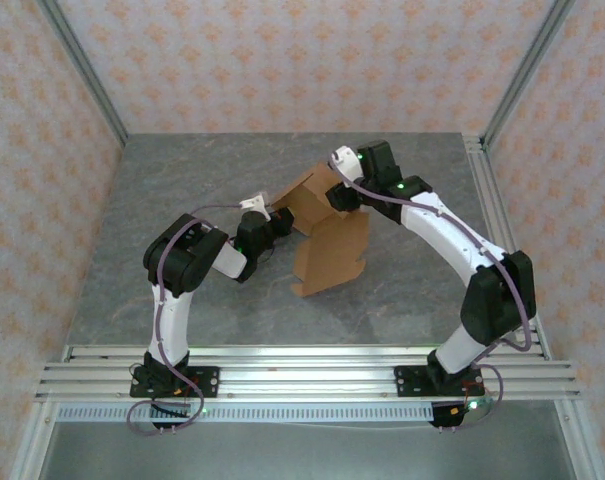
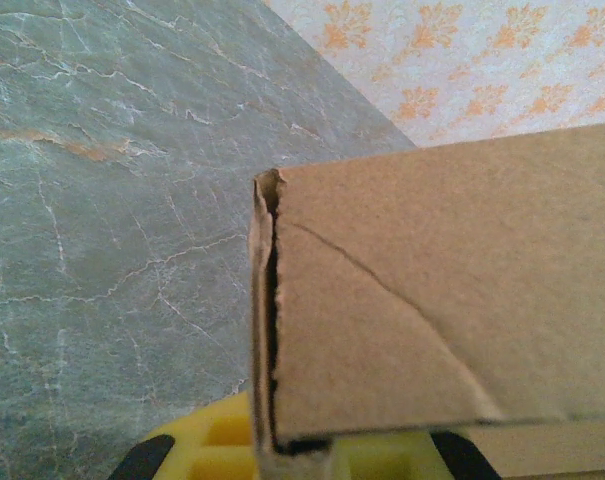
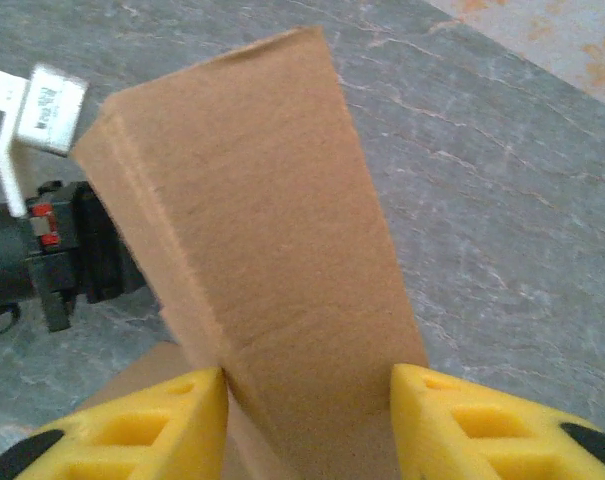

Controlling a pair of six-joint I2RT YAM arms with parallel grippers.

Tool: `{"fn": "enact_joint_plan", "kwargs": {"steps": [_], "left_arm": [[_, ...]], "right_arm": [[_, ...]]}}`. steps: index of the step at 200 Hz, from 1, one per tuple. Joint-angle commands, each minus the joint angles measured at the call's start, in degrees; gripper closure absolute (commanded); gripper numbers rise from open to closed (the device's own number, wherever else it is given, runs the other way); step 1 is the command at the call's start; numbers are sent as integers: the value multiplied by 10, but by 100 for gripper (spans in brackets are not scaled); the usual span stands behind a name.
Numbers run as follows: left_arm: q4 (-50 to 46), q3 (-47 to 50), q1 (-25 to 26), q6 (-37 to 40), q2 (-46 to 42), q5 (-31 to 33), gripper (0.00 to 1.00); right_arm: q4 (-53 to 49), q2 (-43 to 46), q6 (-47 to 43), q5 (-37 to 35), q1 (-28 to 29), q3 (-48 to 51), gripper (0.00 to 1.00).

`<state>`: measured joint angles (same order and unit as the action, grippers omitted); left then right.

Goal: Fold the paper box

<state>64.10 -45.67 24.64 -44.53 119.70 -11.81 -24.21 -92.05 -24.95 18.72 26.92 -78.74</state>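
The paper box [image 1: 330,245] is a tan cardboard sheet, partly folded, in the middle of the table. Its near flap lies flat and its far part is raised into a slanted wall. My left gripper [image 1: 279,215] is shut on the raised part's left edge. In the left wrist view the cardboard [image 2: 432,300] rises from between the yellow fingers [image 2: 207,445], and the left gripper [image 2: 302,445] pinches a thin doubled edge. My right gripper [image 1: 334,195] is closing on the raised part from the far side. There a folded panel [image 3: 272,230] sits between both yellow fingers [image 3: 172,425], which are still closing and do not grip it yet.
The grey marbled table [image 1: 182,200] is bordered by patterned walls. Aluminium rails [image 1: 302,365] carrying the arm bases run along the near edge. The left arm's black wrist [image 3: 42,250] with a white tag [image 3: 52,110] is just left of the folded panel.
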Motion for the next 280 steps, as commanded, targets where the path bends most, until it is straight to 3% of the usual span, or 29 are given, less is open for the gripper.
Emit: {"fn": "enact_joint_plan", "kwargs": {"steps": [1,97,166,185,219,239,255,262,280], "left_arm": [[-40,7,3,20,16,-10,100],[-41,3,4,19,18,-12,100],[-43,4,4,22,10,-12,100],[-42,6,5,22,8,-13,100],[-42,6,5,23,6,-14,100],[-43,5,5,23,5,-14,100],[-44,4,5,23,5,-16,100],[-45,3,6,23,5,-16,100],[-46,4,7,23,3,-15,100]], "right_arm": [[-21,-23,-17,-63,16,-2,59],[23,-49,-37,-185,62,1,78],[68,-53,-27,-251,86,16,98],[77,-53,-26,-265,88,20,98],[84,-63,-24,-286,91,17,86],[95,-71,-28,-313,96,15,84],[102,-77,-35,-334,102,14,91],[107,-78,-39,-345,106,15,100],[122,-81,-55,-379,115,22,100]]}}
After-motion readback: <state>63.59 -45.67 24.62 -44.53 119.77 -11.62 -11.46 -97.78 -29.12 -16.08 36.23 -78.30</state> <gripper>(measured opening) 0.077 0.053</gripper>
